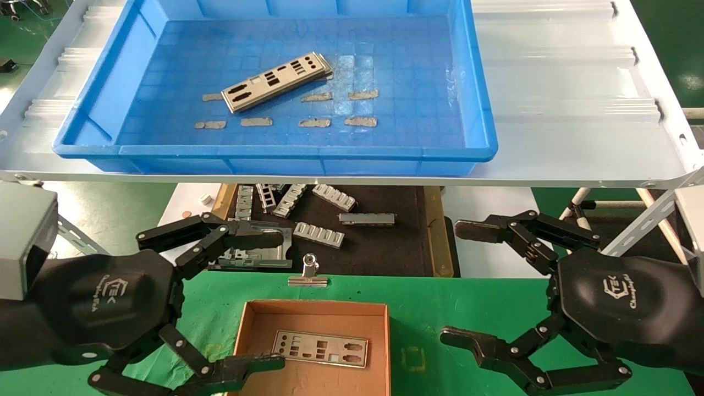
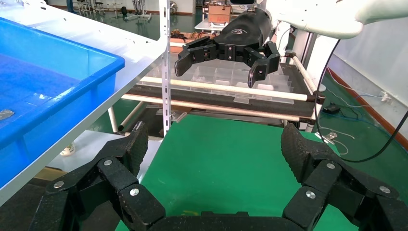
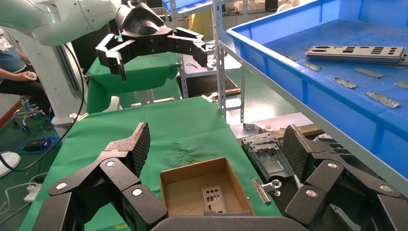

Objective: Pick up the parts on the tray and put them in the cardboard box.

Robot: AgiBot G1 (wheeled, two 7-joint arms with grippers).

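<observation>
Both grippers, left (image 1: 278, 297) and right (image 1: 454, 283), are held spread wide beside the cardboard box (image 1: 316, 319), where one plate (image 1: 320, 348) is laid.

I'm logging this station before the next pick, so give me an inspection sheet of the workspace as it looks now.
Surface: green cloth table, white shelf above.
Job's things: silver-grey punched metal plates stacked in the bright-blue plastic tray; one plate flat in the brown cardboard box.
Clutter: tan tape strips on tray floor; ribbed grey brackets on dark mat; metal binder clip behind the box.
Grippers: left tool open, empty, beside the box; right tool open, empty.
Cables: black cable on floor.
Surroundings: seated person, green floor.
</observation>
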